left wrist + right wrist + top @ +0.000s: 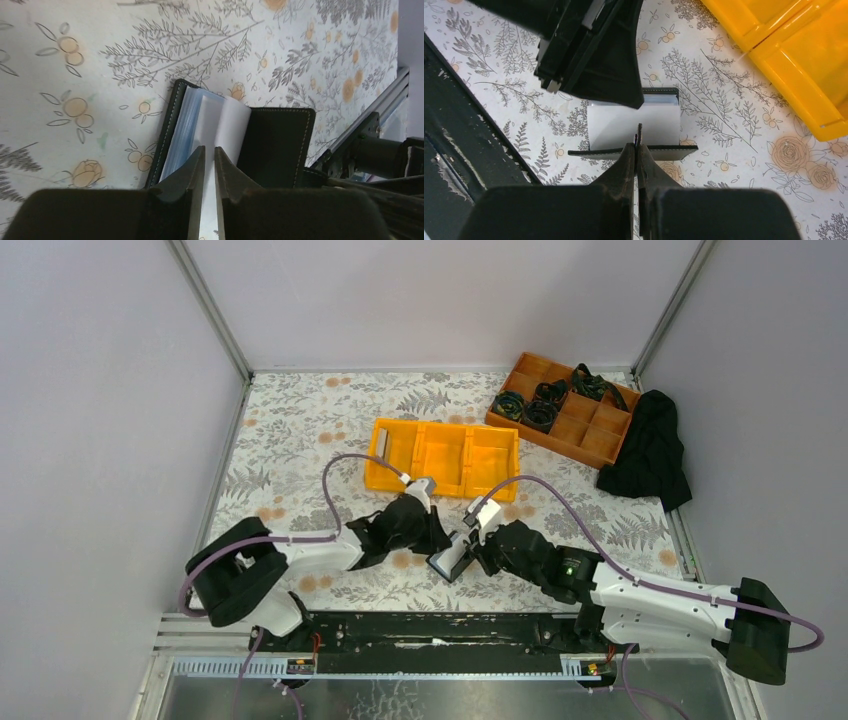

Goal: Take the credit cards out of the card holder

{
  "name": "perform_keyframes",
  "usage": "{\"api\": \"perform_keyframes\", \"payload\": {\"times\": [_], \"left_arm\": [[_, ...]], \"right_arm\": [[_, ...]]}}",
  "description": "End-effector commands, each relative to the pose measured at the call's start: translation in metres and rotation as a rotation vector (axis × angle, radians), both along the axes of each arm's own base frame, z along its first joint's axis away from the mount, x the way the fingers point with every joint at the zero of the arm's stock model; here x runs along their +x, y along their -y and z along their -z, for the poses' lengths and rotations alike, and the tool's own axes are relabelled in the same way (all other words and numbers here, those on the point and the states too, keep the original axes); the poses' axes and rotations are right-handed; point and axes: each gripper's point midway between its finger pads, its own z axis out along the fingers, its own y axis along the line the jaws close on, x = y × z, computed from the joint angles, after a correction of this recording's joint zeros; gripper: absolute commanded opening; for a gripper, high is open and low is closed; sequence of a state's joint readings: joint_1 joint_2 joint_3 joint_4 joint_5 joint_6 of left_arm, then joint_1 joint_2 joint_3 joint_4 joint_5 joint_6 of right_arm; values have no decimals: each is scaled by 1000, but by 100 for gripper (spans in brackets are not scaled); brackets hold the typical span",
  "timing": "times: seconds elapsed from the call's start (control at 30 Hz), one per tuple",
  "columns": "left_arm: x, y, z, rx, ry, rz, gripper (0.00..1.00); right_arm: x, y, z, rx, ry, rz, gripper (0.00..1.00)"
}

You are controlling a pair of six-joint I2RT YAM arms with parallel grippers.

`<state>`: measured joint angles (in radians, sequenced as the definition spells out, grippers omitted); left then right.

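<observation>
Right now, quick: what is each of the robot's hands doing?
Left hand: just over the open card holder, fingers slightly apart, holding nothing.
Right hand: closed on nothing, over the card holder's black cover edge.

card holder [449, 562]: on the table [300, 430], between left gripper [440, 538] and right gripper [470, 552]
three-compartment bin [500, 455]: just behind the card holder
divided tray [585, 445]: behind and right of the bin
cloth [650, 455]: right of the tray, touching it

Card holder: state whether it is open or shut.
Open. In the left wrist view the card holder is spread apart on the table, and its clear sleeves fan up between the two black halves.
</observation>
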<state>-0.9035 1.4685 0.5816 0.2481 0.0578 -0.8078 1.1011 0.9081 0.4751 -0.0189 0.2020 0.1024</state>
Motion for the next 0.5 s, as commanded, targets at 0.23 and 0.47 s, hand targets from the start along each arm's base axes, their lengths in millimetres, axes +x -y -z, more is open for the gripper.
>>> {"api": "perform_keyframes", "payload": {"times": [0.23,0.47], "left_arm": [[-24,36,21,-51,-69,158,14],[-21,36,44,26,-114,147,8]], "right_arm": [[15,18,-5,-23,39,138,0],[33,32,-3,-73,64,289,70]]}}
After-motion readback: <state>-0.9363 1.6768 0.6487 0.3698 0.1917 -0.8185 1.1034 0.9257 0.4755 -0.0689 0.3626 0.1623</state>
